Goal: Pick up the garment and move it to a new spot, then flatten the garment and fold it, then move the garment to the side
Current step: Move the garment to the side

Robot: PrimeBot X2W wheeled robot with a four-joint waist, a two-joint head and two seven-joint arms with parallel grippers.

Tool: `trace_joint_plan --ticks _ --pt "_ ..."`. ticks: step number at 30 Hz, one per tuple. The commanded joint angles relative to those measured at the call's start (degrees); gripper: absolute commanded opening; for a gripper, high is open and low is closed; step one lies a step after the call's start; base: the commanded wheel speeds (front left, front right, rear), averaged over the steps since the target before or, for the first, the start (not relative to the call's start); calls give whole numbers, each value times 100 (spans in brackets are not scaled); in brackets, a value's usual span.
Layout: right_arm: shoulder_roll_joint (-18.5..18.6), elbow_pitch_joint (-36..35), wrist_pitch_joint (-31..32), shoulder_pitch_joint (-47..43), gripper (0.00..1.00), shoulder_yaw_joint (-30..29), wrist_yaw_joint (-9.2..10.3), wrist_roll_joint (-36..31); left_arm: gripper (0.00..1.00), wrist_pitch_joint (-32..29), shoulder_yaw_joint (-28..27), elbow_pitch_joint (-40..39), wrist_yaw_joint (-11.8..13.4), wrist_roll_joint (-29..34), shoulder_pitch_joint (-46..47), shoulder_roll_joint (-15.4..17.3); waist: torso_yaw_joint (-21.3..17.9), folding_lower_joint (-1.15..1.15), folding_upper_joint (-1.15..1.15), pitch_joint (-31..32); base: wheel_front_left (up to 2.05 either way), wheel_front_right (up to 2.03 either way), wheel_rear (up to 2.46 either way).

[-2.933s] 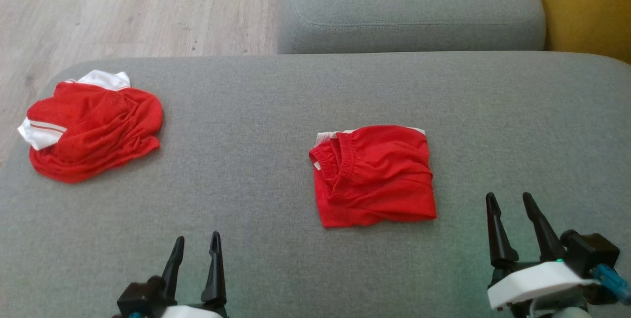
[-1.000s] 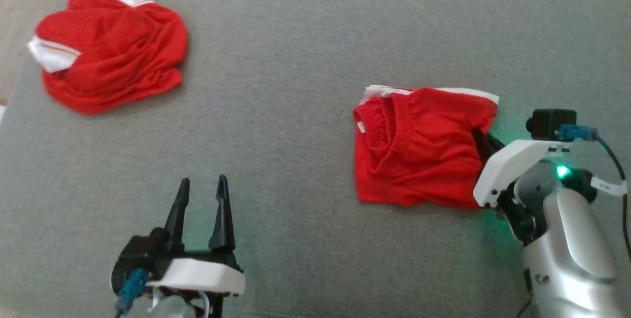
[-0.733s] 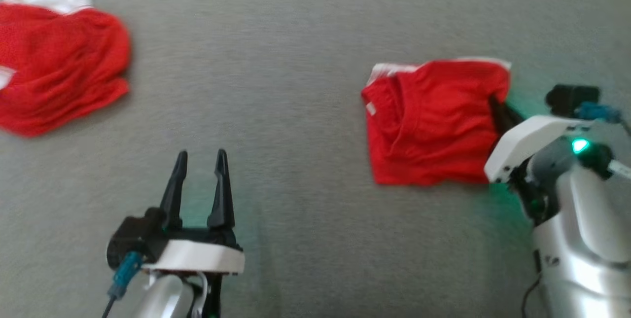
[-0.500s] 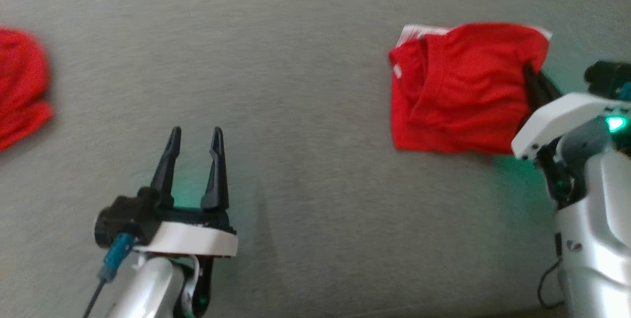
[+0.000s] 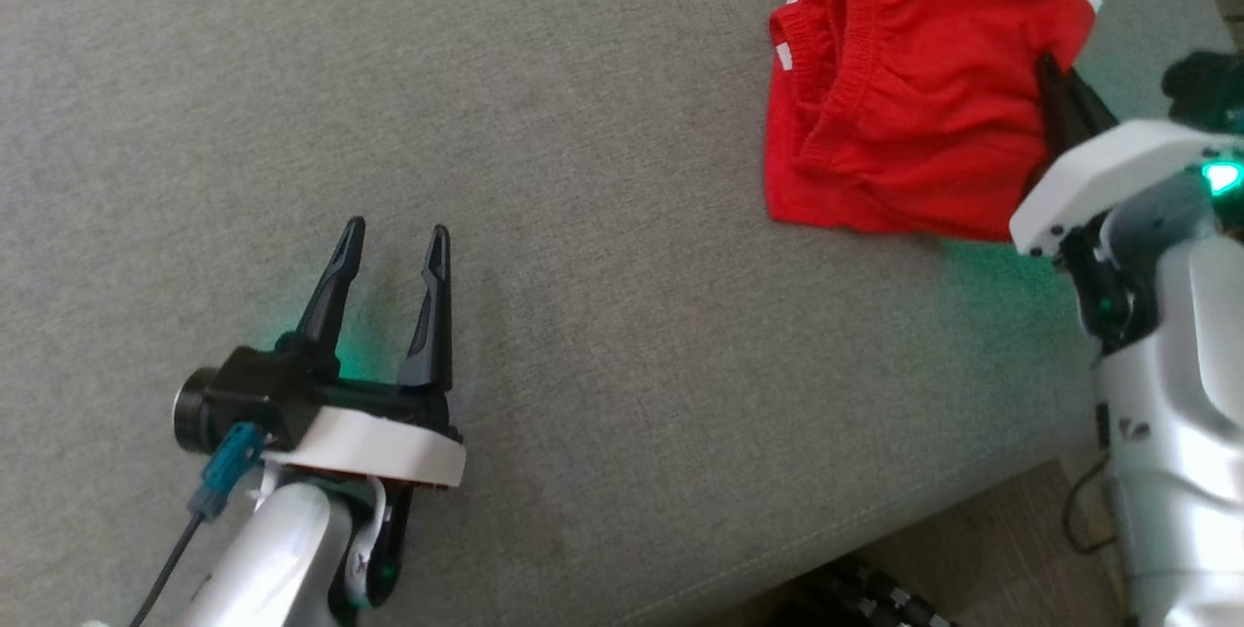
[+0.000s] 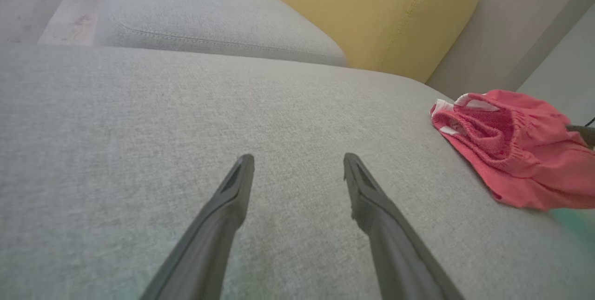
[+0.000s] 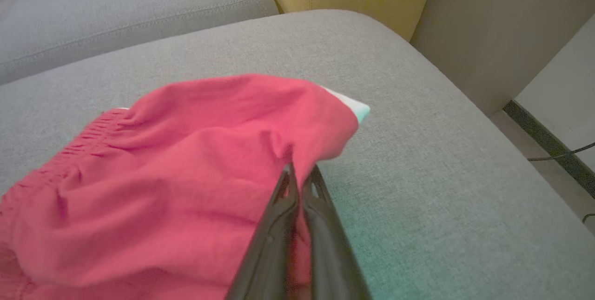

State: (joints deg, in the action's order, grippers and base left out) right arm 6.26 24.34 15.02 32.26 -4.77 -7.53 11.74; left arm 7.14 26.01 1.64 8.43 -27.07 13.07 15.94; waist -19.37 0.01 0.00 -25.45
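The garment (image 5: 904,102) is a pair of red shorts with white trim, folded into a rough square on the grey cushion (image 5: 603,248) at the upper right of the head view. My right gripper (image 5: 1052,83) is shut on the garment's right edge; in the right wrist view the garment (image 7: 176,170) bunches where the fingertips of the right gripper (image 7: 297,172) pinch it. Far to the left of the garment, my left gripper (image 5: 394,238) hovers open and empty over bare cushion. In the left wrist view the left gripper (image 6: 297,170) points along the cushion, with the garment (image 6: 511,146) at the right.
The cushion's front edge (image 5: 875,510) runs diagonally at the lower right, with wood floor (image 5: 1001,549) below it. A second grey cushion (image 6: 209,21) and a yellow cushion (image 6: 362,11) lie beyond. A cable (image 7: 558,153) lies on the floor past the cushion's right end.
The head camera has swung right and down, so the second red garment has left view. My right gripper has gone from open to shut on the garment's right edge. The left gripper stays open.
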Motion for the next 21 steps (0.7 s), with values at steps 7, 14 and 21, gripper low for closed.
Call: trace_joint_plan --ticks 7,14,21 --pt "663 272 84 1011 0 62 4 -353 100 -12 -166 -294 115 84 40 165 514 -1 0 -45 0 0 0" --pt "1229 716 182 1523 0 -496 4 -707 100 -17 -151 -409 166 104 10 192 890 -1 0 -260 0 0 0" --pt "1486 986 -457 1724 100 -1080 4 -1364 100 22 -121 -405 173 89 41 163 1098 -1 0 -364 0 0 0"
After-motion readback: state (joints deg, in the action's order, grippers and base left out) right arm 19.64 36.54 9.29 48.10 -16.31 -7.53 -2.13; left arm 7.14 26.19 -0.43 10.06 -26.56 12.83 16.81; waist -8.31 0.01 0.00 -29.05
